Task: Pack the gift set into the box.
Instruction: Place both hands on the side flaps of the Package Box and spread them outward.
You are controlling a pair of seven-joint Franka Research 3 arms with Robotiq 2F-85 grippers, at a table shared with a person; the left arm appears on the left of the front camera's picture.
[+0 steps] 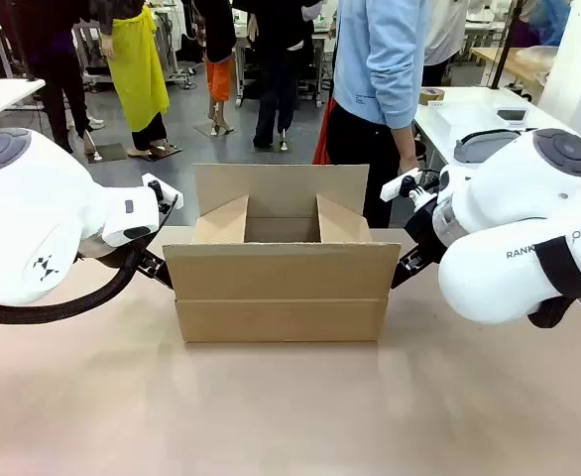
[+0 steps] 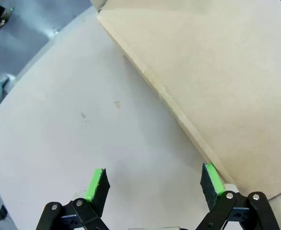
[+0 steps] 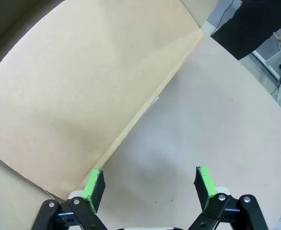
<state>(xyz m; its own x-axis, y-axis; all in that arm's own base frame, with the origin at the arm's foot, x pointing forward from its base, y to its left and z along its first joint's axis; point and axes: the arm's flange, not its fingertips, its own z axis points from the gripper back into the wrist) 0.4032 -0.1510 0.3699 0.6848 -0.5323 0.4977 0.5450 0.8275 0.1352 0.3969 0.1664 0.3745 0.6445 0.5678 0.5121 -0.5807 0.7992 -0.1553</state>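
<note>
The box [image 1: 281,288] stands open in the middle of the table, its front flap standing up, tilted a little outward, its side flaps leaning inward and its back flap upright. The gift set is out of view. My left gripper [image 2: 155,184] is open, low beside the box's left end; one green pad [image 2: 211,178] sits against the edge of the cardboard wall [image 2: 217,86]. At the box's right end my right gripper [image 3: 150,184] is open too, and one of its pads [image 3: 93,184] is close to the cardboard [image 3: 83,86]. In the front view both grippers [image 1: 154,266] [image 1: 406,268] are partly hidden behind the box.
A person in a light blue top [image 1: 380,69] stands at the far side, just behind the box. The tan table [image 1: 290,407] stretches bare in front of the box. A white table [image 1: 469,124] with a dark object is at back right.
</note>
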